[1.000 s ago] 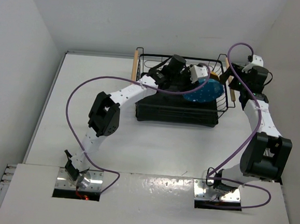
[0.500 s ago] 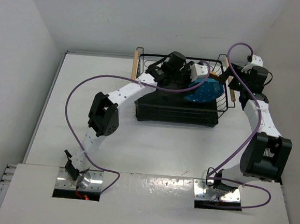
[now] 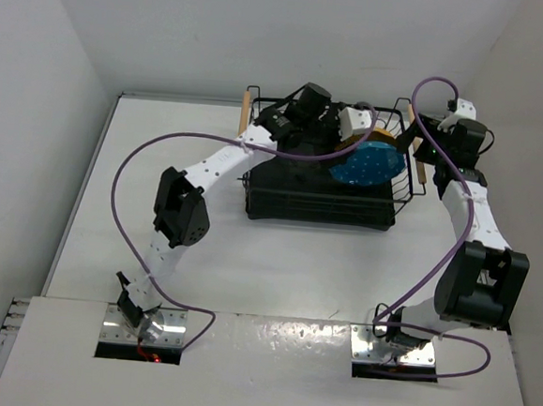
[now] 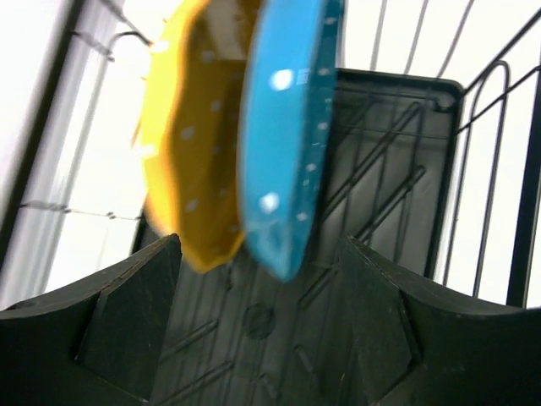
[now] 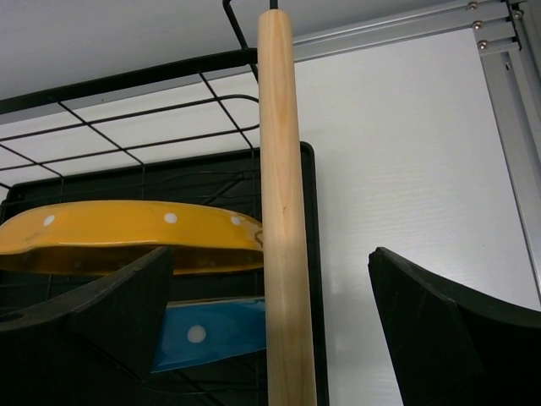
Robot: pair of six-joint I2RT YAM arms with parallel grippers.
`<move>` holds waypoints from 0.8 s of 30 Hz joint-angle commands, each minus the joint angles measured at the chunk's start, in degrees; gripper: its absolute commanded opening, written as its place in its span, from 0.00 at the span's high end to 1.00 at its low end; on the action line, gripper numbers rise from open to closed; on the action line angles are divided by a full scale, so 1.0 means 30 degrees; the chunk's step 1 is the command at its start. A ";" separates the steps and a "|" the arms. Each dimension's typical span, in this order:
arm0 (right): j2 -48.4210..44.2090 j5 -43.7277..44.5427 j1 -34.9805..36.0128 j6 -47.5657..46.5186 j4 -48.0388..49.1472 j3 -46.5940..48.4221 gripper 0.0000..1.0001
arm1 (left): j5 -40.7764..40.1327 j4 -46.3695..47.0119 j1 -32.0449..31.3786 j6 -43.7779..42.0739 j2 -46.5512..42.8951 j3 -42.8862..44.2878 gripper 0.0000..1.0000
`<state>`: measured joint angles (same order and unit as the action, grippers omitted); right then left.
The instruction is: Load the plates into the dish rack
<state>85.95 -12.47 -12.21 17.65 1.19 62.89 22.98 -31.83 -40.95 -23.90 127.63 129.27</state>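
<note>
The teal blue plate [image 3: 369, 164] and the yellow-orange plate [image 3: 388, 137] stand on edge side by side at the right end of the black wire dish rack [image 3: 314, 206]. In the left wrist view the yellow plate [image 4: 190, 144] is left of the teal plate [image 4: 292, 135], both in front of my fingers. My left gripper [image 3: 347, 134] hovers over the rack, open and empty [image 4: 258, 288]. My right gripper [image 3: 426, 151] is open by the rack's right wooden handle [image 5: 283, 211], which lies between its fingers [image 5: 270, 313]. The yellow plate [image 5: 127, 233] and the teal plate [image 5: 211, 334] show behind it.
The rack's black tray base [image 4: 380, 169] and wire walls [image 4: 516, 169] surround the left gripper. The left wooden handle [image 3: 245, 116] is at the rack's far-left side. White walls stand close behind and to both sides of the table [image 3: 162, 157]. Purple cables loop over both arms.
My left arm has drawn back a little toward the rear left of the rack, away from the plates. The plates and the right arm have stayed put.
</note>
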 commanded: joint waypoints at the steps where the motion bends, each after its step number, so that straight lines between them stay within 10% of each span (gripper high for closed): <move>1: -0.0497 0.0405 -0.0062 -0.0551 -0.0219 0.1705 0.02 | -0.0425 -0.0373 0.0583 -0.0471 -0.2316 0.1118 0.20; 12: -0.1489 0.0084 -0.2344 0.1087 -0.4465 0.5633 0.00 | -0.5691 -0.0785 0.3099 0.0143 -0.6095 0.1648 0.16; 17: -0.3364 0.1194 -0.3548 0.3051 -0.7569 0.4299 0.00 | -0.9969 -0.0990 0.7401 0.3712 -0.9666 -0.3898 0.14; 24: -0.8780 0.5032 -0.3577 0.4984 -0.8042 -0.1152 0.00 | -0.9187 0.0178 1.3937 0.5184 -1.6522 -1.5803 0.15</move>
<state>63.57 -3.57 -23.09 28.56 -20.23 64.58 -4.91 -31.44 -0.08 -11.55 84.20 90.45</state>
